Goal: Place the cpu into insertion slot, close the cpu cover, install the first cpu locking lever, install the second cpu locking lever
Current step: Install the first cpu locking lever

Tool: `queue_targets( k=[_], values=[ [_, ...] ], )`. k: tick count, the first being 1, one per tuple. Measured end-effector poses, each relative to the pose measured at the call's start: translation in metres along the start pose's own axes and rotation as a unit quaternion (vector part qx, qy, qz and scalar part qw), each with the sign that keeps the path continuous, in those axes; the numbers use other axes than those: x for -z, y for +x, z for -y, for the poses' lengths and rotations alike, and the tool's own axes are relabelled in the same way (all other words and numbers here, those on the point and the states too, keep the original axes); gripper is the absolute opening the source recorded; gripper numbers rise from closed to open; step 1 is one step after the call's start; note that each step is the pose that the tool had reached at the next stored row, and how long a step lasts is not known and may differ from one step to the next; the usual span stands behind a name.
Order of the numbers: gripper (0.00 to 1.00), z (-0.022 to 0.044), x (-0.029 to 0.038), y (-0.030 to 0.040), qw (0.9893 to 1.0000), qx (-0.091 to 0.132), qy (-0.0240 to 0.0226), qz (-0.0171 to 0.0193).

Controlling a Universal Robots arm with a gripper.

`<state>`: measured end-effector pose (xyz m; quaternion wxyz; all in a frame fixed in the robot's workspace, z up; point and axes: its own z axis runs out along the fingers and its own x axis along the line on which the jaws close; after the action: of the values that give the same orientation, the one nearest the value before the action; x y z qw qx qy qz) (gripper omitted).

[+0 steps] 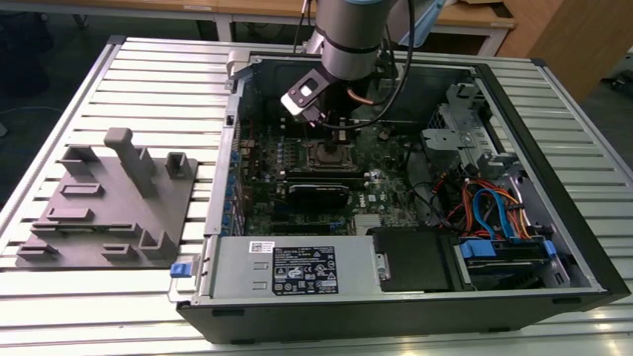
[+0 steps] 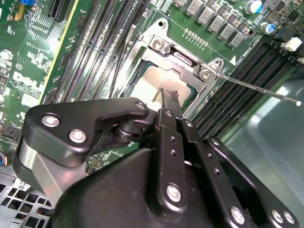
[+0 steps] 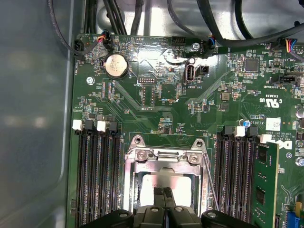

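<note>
Hanging inside the open computer case on a slatted metal table, the gripper sits just at twelve o'clock from the insertion slot in the exterior view; a grey fixture plate lies at nine o'clock from the case. In the second wrist view its fingers are pressed together, empty, tips at the cpu lying in the slot, beside the socket's lever rod. In the first wrist view the cpu cover frames the chip on the green motherboard.
</note>
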<state>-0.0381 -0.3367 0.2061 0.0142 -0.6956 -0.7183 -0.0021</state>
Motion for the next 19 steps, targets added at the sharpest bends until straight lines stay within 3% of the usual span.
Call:
queue_targets(
  k=[9,19],
  values=[
    [0.10,0.0002,0.0097,0.0002,1.0000,0.000,0.0000,0.0004],
    [0.10,0.0006,0.0290,0.0006,1.0000,0.000,0.0000,0.0028]
  ],
)
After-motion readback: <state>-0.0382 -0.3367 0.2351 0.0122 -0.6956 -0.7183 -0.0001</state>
